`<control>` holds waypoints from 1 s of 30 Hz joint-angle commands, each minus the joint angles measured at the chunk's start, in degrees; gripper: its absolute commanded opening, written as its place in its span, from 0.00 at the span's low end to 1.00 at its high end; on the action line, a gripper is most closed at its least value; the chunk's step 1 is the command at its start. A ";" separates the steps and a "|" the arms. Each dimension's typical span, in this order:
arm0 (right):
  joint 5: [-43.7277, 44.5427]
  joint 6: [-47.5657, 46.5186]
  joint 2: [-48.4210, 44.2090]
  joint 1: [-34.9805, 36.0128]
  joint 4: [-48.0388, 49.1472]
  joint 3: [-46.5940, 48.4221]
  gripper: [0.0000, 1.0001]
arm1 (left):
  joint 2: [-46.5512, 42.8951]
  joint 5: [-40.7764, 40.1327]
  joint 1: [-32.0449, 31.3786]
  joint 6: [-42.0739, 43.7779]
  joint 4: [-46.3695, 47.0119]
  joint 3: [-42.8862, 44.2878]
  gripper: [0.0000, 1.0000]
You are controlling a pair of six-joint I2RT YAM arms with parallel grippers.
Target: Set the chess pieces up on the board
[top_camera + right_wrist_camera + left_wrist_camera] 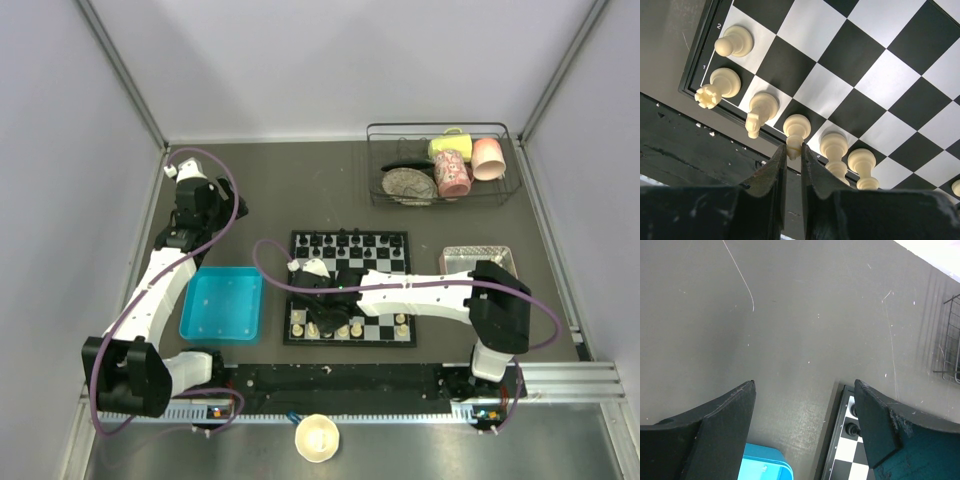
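The board [380,292] lies at the table's middle, with black pieces [350,243] along its far rows. Cream chess pieces [350,329] stand in its near row. In the right wrist view that row shows a rook [715,87], a knight [759,112] and two taller pieces [835,149], plus a pawn [733,42] one row up. My right gripper [794,149] is shut on the top of a cream bishop [797,129], whose base rests on a near-row square. My left gripper [805,385] hangs open and empty over bare table beyond the board's far left corner [840,460].
A blue tray [222,305] sits left of the board. A pinkish-grey tray [478,258] lies to its right. At the back right, a wire rack [440,165] holds cups and a plate. A cream bowl [316,438] stands on the front ledge.
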 commanded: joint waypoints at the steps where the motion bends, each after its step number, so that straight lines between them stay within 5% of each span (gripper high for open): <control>1: 0.55 0.82 0.28 1.06 1.38 -0.79 0.13 | -0.79 0.39 0.29 0.49 1.21 -0.30 0.84; 30: 2.49 -0.94 -4.38 0.62 -2.22 4.22 0.31 | -1.15 0.39 0.29 0.58 1.03 -0.30 0.84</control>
